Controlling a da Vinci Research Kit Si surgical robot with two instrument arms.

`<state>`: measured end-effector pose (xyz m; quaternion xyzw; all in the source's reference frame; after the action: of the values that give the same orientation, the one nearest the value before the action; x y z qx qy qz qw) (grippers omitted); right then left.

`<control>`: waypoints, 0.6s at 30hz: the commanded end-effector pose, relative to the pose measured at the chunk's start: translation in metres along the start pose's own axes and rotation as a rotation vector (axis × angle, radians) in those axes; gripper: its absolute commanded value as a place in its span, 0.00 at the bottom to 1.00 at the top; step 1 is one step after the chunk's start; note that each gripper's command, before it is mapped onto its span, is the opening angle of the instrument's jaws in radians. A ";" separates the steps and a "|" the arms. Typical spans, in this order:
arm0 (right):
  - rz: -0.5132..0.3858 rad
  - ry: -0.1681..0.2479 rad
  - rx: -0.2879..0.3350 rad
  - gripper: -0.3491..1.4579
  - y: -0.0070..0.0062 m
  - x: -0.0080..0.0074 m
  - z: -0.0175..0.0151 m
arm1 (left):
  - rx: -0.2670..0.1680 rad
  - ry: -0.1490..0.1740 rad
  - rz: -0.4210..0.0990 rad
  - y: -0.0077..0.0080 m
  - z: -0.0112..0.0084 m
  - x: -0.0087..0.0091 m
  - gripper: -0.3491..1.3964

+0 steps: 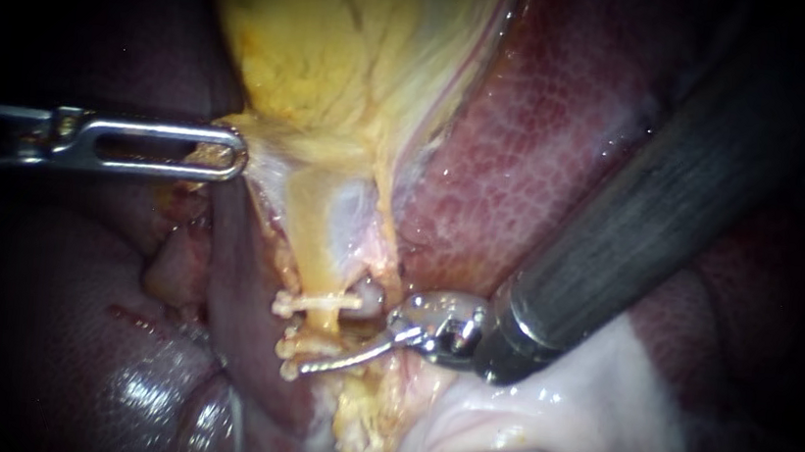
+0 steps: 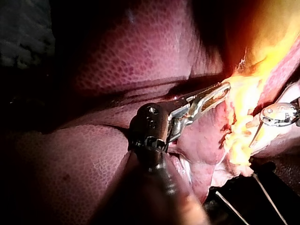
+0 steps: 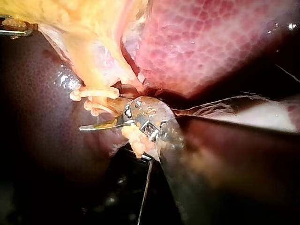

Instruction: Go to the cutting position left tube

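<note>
Tube point(image 1: 319, 321) crosses behind right instrument point(image 1: 351, 354) tip.

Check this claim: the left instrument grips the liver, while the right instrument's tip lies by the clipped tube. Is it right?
No. The left instrument grips the gallbladder, not the liver; the endoscope view shows it. The rest stands.
</note>
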<state>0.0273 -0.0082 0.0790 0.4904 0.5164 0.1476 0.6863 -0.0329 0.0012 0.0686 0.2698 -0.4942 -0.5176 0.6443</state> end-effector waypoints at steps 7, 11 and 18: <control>-0.001 0.024 0.007 0.87 0.0005 0.0007 0.0012 | -0.004 -0.002 0.000 -0.0001 0.0004 0.0000 0.00; -0.001 0.031 0.006 0.87 0.0008 0.0010 0.0020 | -0.005 -0.003 -0.001 -0.0001 0.0007 -0.0001 0.00; -0.002 0.046 0.006 0.87 0.0017 0.0015 0.0037 | -0.006 -0.004 -0.001 -0.0002 0.0009 -0.0001 0.00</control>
<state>0.0318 -0.0083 0.0795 0.4883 0.5331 0.1572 0.6728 -0.0339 0.0014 0.0688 0.2671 -0.4939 -0.5198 0.6439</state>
